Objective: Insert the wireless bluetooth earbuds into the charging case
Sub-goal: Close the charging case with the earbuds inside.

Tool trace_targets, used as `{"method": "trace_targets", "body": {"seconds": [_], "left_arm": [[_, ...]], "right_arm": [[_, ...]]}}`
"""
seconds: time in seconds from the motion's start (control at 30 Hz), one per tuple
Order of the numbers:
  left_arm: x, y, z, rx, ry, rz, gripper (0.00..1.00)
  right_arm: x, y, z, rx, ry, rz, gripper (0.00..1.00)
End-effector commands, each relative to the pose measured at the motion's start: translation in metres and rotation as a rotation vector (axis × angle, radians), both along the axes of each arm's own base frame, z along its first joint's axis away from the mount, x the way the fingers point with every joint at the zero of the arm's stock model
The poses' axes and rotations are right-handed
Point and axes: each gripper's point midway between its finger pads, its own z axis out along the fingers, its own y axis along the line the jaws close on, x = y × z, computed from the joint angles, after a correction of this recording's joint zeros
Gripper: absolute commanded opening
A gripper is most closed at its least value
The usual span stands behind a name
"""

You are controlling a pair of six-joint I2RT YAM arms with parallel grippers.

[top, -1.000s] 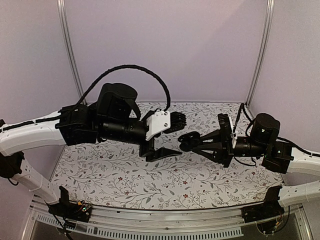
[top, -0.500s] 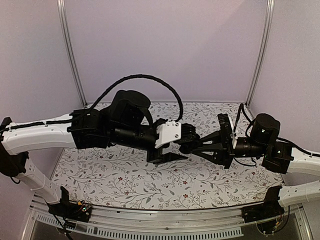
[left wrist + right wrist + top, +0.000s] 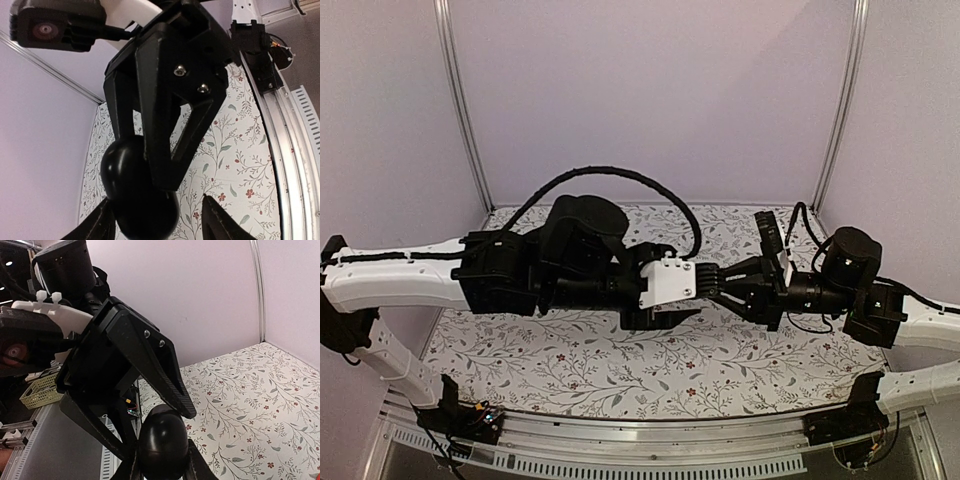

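Charging case (image 3: 162, 440) sits clamped in right claw (image 3: 164, 467), contents hidden.

Left arm (image 3: 400, 280): white link, black joint housings (image 3: 570, 240), black corrugated cable loop (image 3: 610, 175), white wrist plate (image 3: 667, 283). Right arm (image 3: 935, 328): same white/black. Left gripper (image 3: 706, 284): matte black, two silver screws (image 3: 153, 338).

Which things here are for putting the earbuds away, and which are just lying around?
For the job: case, pinched in the right gripper; left gripper, open around it. No earbuds show.
Just lying about: flowery table; yellow basket off to the side.
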Motion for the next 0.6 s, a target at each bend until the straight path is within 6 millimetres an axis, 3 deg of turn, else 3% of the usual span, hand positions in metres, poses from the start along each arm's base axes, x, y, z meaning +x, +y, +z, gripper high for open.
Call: {"method": "trace_targets", "body": {"seconds": [0.0, 0.17, 0.3, 0.57], "left_arm": [[-0.01, -0.012, 0.0, 0.004, -0.062, -0.021, 0.56], [-0.004, -0.014, 0.0, 0.008, -0.079, 0.01, 0.48], [-0.012, -0.013, 0.0, -0.006, -0.028, -0.028, 0.48], [0.013, -0.015, -0.006, -0.005, -0.068, 0.105, 0.54]], "right_arm": [[0.017, -0.005, 0.013, 0.069, 0.089, -0.095, 0.0], [0.015, -0.005, 0.012, 0.071, 0.105, -0.078, 0.0], [0.016, -0.007, 0.008, 0.038, 0.055, -0.099, 0.0], [0.018, -0.001, 0.002, 0.03, 0.113, -0.087, 0.0]]}}
